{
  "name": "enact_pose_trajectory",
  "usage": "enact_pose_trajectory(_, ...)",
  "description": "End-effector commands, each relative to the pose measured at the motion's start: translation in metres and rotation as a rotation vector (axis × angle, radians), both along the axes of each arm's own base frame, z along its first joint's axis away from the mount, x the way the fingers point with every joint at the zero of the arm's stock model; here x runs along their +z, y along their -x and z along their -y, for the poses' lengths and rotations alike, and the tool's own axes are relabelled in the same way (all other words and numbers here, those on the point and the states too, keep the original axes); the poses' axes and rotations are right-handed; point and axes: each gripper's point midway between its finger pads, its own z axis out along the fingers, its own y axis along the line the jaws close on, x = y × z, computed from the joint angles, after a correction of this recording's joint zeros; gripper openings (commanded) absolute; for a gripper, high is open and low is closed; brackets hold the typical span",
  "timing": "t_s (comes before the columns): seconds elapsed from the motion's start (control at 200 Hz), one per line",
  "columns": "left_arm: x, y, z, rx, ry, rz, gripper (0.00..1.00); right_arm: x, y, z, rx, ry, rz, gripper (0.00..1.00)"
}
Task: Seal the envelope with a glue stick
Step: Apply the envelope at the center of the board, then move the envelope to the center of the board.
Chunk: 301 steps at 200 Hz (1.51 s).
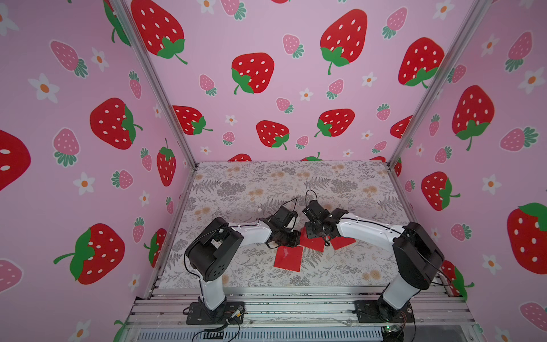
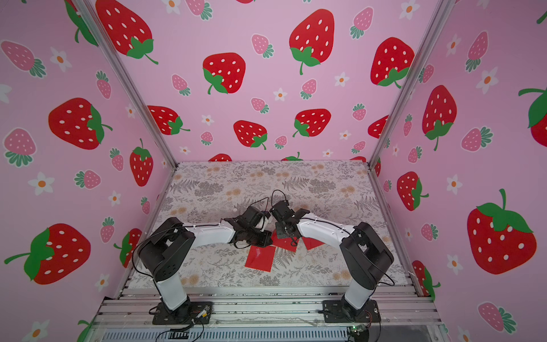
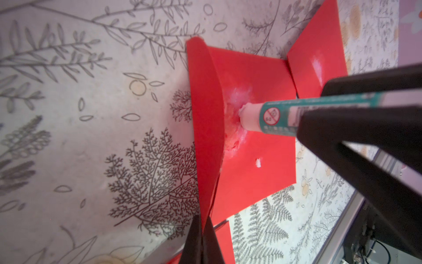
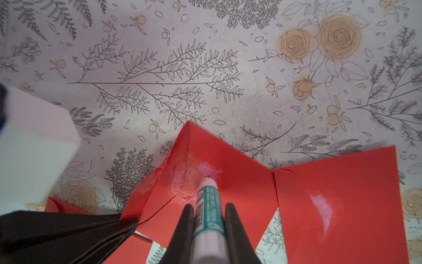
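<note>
The left arm (image 1: 251,232) and the right arm (image 1: 367,229) look the same: smooth white tubes with fat black joints (image 1: 213,257). Thin black cables (image 1: 309,190) run along them. Flat black plates (image 1: 194,315) sit underneath, at 7 and 5 o'clock. The fingers (image 4: 237,228) are black too.

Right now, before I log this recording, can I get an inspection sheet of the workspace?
Surface: floral-print tabletop, flat.
Job's things: glue stick uncapped, tip pressed on red envelope beside its raised flap; white smears there.
Clutter: second envelope, third envelope, small white bit on the tabletop.
Grippers: left gripper shut on flap; right gripper shut on glue stick.
Cables: black cable loop above the wrists.
Surroundings: strawberry-print walls, aluminium frame.
</note>
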Motion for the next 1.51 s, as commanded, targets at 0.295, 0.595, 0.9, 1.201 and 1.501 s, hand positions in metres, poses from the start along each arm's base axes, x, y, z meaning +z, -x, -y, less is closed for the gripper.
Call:
enact_pose_trajectory(0.295,-0.001,0.006,-0.005,-0.004,-0.005,-0.027,0.0,-0.012,-0.001,-0.023,0.028,-0.086,-0.008,0.0)
enact_pose_trajectory(0.595,-0.001,0.006,-0.005,-0.004,-0.005,-0.025,0.0,-0.026,0.012,-0.043,0.095,-0.121,-0.07,0.0)
enact_pose_trajectory(0.9,0.0,0.006,-0.005,-0.003,-0.005,-0.023,0.0,-0.029,0.015,-0.053,0.119,-0.124,-0.077,0.0)
enact_pose_trajectory(1.201,0.001,0.005,-0.005,-0.006,-0.006,-0.022,0.0,-0.025,0.007,-0.034,0.04,-0.04,-0.026,0.0)
enact_pose_trajectory(1.501,0.001,0.005,-0.007,-0.003,-0.01,-0.022,0.0,-0.015,-0.01,0.004,-0.042,0.162,0.096,0.0)
